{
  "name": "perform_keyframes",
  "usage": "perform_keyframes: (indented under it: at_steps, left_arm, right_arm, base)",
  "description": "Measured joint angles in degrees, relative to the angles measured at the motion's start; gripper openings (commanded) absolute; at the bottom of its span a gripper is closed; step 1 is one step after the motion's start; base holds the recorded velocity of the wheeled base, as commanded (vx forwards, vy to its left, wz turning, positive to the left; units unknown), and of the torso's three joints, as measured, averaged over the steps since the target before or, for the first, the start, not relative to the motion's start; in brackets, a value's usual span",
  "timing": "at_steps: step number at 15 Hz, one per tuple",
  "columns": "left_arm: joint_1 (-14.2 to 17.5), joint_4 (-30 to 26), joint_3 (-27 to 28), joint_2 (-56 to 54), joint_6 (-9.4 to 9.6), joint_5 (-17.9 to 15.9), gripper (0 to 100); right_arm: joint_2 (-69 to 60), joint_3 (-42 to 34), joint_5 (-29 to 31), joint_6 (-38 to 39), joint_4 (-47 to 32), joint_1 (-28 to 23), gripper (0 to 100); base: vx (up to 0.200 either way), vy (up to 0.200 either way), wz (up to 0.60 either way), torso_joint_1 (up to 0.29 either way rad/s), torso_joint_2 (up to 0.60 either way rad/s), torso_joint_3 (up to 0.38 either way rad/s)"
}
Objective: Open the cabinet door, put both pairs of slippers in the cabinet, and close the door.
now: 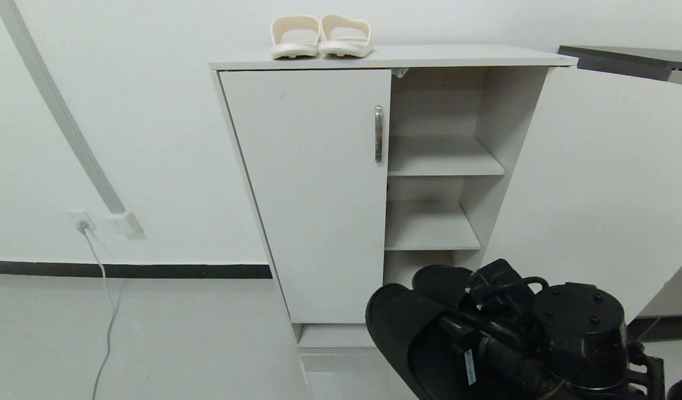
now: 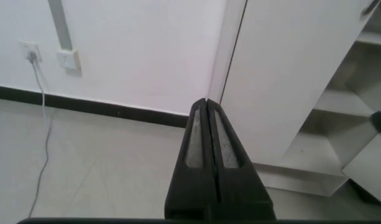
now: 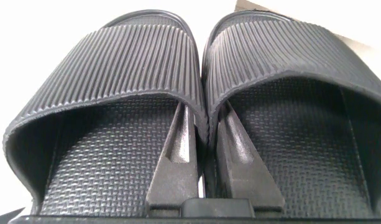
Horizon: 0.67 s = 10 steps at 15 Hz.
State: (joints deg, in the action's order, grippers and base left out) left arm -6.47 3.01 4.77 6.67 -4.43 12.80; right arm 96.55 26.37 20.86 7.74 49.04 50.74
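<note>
Right gripper (image 3: 206,115) is clamped on a pair of black slippers (image 1: 399,325), low and right of centre in the head view. The slippers hang above the floor in front of a white cabinet (image 1: 457,54), level with its open lower part. The right wrist view shows what the head view hides. Each of the two fingers (image 3: 178,155) sits inside one slipper, under its ribbed strap, and they pinch the slippers' adjoining inner sides together.

Left gripper (image 2: 206,104) is closed, its two fingers pressed flat against each other and gripping nothing. It hangs above pale floor tiles and points toward the cabinet's near corner.

The head view alone takes in the whole cabinet. Its left door (image 1: 304,194) is shut, with a metal handle (image 1: 378,133) on its inner edge. The right door (image 1: 596,183) is swung wide open at the right of the frame, exposing two bare shelves (image 1: 438,158). A pair of cream slippers (image 1: 320,36) stands side by side on the cabinet top, at the upper centre of the frame.

A wall socket (image 1: 80,220) sits at the left of the frame, with a grey cable (image 1: 104,289) trailing from it to the floor. A small white label (image 1: 470,366) on the right arm carries print too small to read.
</note>
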Motion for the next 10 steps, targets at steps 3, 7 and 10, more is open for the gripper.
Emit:
perform_keyframes:
  at_steps: [3, 7, 10]
  left_arm:
    - [0.22, 1.5, -4.14, -1.44, -0.66, 2.28, 0]
    - [5.95, -0.9, -4.69, -4.36, 2.22, -1.08, 0]
    - [6.25, -2.9, -4.72, -6.05, 4.47, -13.97, 0]
  right_arm:
    - [0.52, 0.11, -0.06, 0.0, 0.13, 0.13, 0]
    - [0.74, 0.06, -0.06, 0.0, 0.3, 0.66, 0]
    - [1.02, 0.09, -0.04, -0.02, 0.33, 1.11, 0]
  base:
    - [0.0, 0.0, 0.0, 0.0, 0.0, 0.0]
    - [0.0, 0.0, 0.0, 0.0, 0.0, 0.0]
    - [0.0, 0.0, 0.0, 0.0, 0.0, 0.0]
